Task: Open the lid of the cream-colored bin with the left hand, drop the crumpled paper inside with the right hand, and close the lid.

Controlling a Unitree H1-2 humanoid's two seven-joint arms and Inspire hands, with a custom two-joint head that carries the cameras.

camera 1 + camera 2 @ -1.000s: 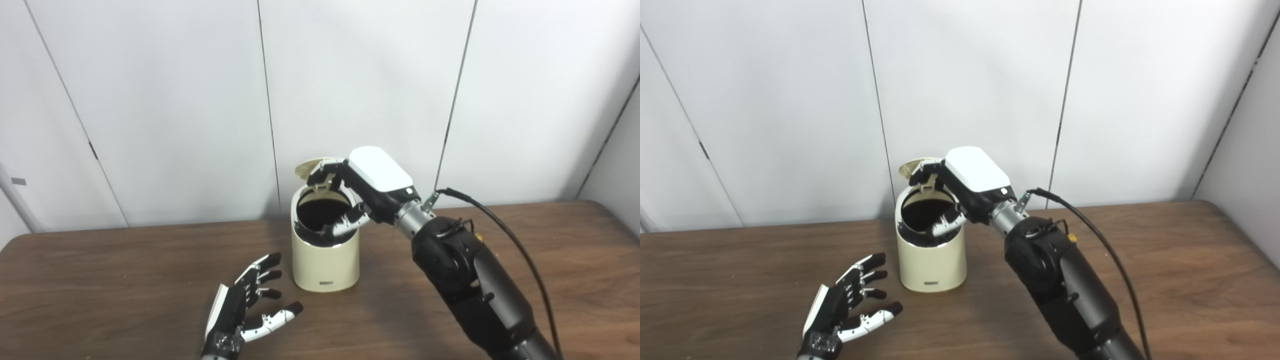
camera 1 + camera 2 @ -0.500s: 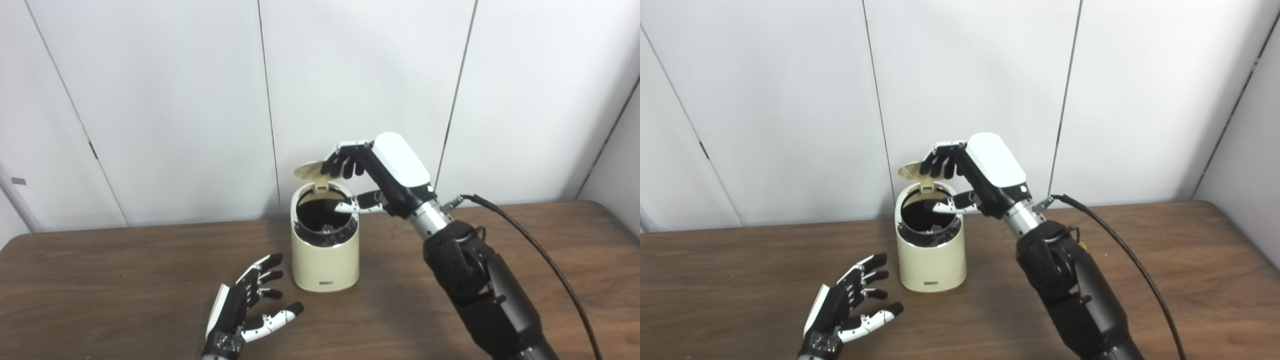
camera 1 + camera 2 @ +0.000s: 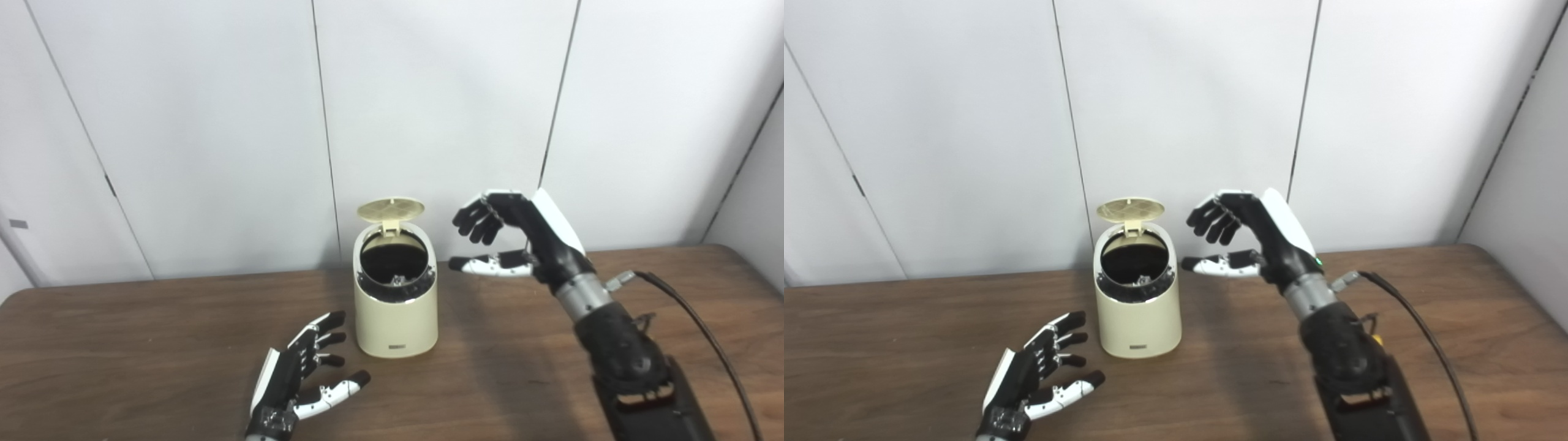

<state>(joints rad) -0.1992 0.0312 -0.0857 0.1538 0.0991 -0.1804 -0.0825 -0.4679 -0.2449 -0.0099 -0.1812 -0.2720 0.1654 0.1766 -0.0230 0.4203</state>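
1. Cream-colored bin (image 3: 395, 318) stands upright on the brown table (image 3: 122, 343), near the back edge, in front of the white panelled wall (image 3: 184, 122).
2. Lid (image 3: 391, 209) is swung up on its rear hinge, underside facing forward; the dark mouth of the bin is exposed.
3. Inside the opening, a small pale scrap shows low against the dark lining; likely the crumpled paper (image 3: 397, 281), though too small to be sure.
4. Right hand (image 3: 520, 239) hangs in the air to the right of the bin, clear of it, fingers curled loosely and apart from the thumb, holding nothing.
5. Left hand (image 3: 300, 380) lies low at the table, just in front and left of the bin, fingers spread, empty, not touching the bin.
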